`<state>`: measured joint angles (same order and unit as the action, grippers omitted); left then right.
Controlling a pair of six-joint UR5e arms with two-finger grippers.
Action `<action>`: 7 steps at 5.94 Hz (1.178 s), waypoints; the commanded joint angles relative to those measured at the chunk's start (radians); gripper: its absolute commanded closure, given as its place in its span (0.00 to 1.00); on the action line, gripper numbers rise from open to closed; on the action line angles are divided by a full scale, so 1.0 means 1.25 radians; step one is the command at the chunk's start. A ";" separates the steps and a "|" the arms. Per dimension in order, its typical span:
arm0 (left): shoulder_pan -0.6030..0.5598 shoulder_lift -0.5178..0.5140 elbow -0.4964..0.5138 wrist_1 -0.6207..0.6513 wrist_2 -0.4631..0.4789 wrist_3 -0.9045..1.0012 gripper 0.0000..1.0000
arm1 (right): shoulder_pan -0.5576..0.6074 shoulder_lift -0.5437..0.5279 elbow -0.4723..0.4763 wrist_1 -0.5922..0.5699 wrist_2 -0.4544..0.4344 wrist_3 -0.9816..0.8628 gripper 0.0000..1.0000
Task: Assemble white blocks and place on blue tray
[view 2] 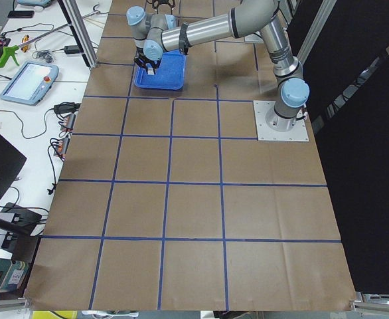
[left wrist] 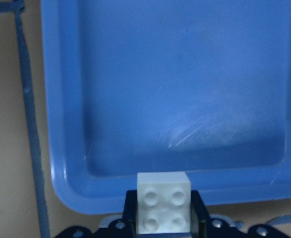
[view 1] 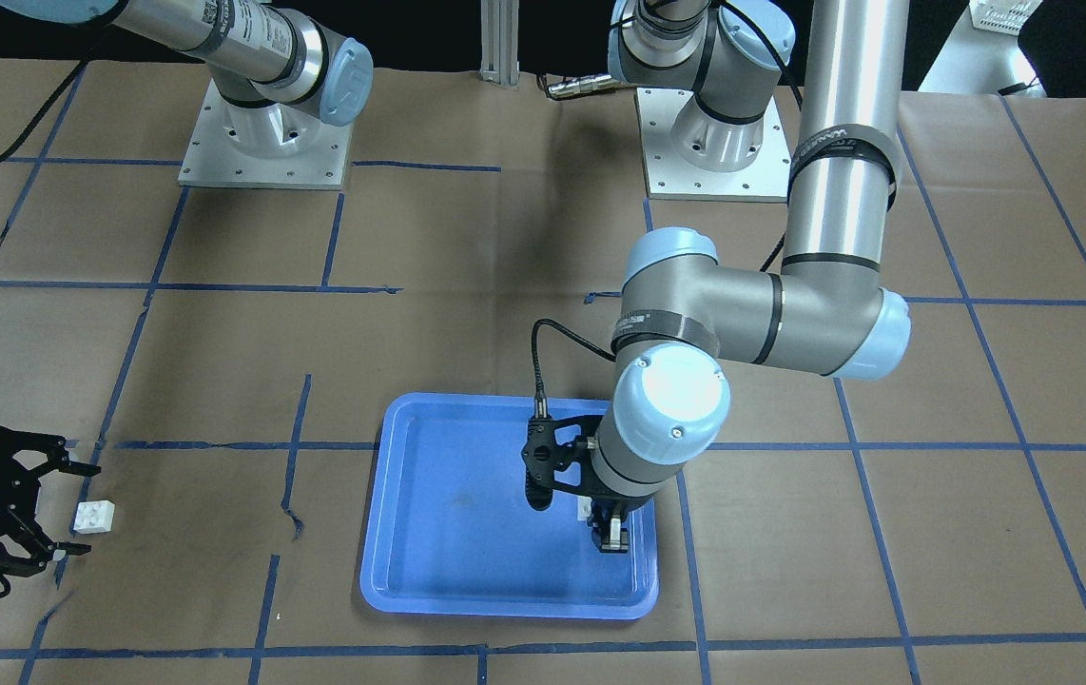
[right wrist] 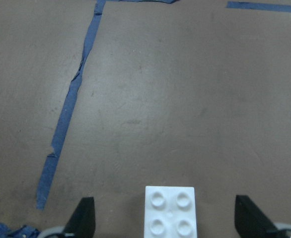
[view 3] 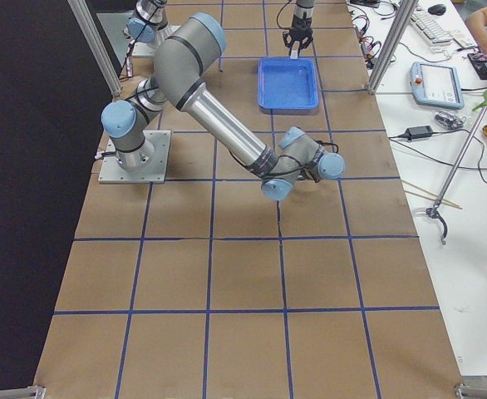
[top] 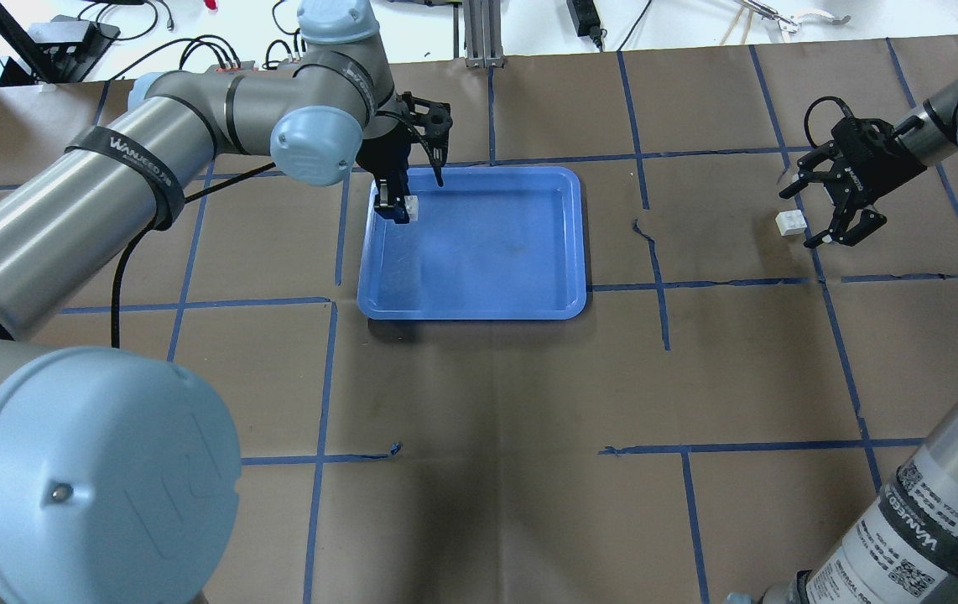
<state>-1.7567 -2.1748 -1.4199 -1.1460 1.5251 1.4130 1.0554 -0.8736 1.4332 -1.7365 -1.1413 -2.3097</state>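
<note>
The blue tray (top: 479,315) lies mid-table and also shows in the front view (view 1: 505,609). My left gripper (top: 395,205) is shut on one white block (top: 410,208) and holds it over the tray's far left corner. In the left wrist view the block (left wrist: 164,203) sits studs-up between the fingers, above the tray's rim (left wrist: 66,188). The second white block (top: 790,222) lies on the paper at the right. My right gripper (top: 799,219) is open and low around it. The right wrist view shows this block (right wrist: 170,212) between the spread fingers (right wrist: 83,220), apart from both.
Brown paper with a blue tape grid (top: 663,319) covers the table. The arm bases (view 1: 262,143) stand at the robot's side. The left arm's elbow and wrist (view 1: 752,304) hang over the tray's side. Cables and tools lie beyond the far edge (top: 588,17).
</note>
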 commanded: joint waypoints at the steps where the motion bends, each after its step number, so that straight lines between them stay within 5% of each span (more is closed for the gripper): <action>1: -0.045 -0.008 -0.032 0.055 -0.008 -0.039 1.00 | -0.005 0.003 0.001 0.000 -0.002 0.003 0.23; 2: -0.046 -0.033 -0.032 0.114 -0.009 -0.041 1.00 | -0.005 0.003 0.000 -0.001 -0.002 0.003 0.49; 3: -0.068 -0.020 -0.034 0.108 -0.003 -0.039 1.00 | -0.005 0.002 -0.002 -0.001 -0.002 0.003 0.62; 6: -0.077 -0.054 -0.043 0.112 -0.005 -0.038 0.98 | -0.005 -0.015 -0.021 0.000 -0.002 0.035 0.73; 7: -0.080 -0.069 -0.051 0.132 -0.006 -0.038 0.86 | -0.004 -0.047 -0.020 0.006 -0.001 0.083 0.73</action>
<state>-1.8537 -2.2434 -1.4752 -0.9995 1.5185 1.3656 1.0497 -0.9007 1.4100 -1.7346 -1.1440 -2.2559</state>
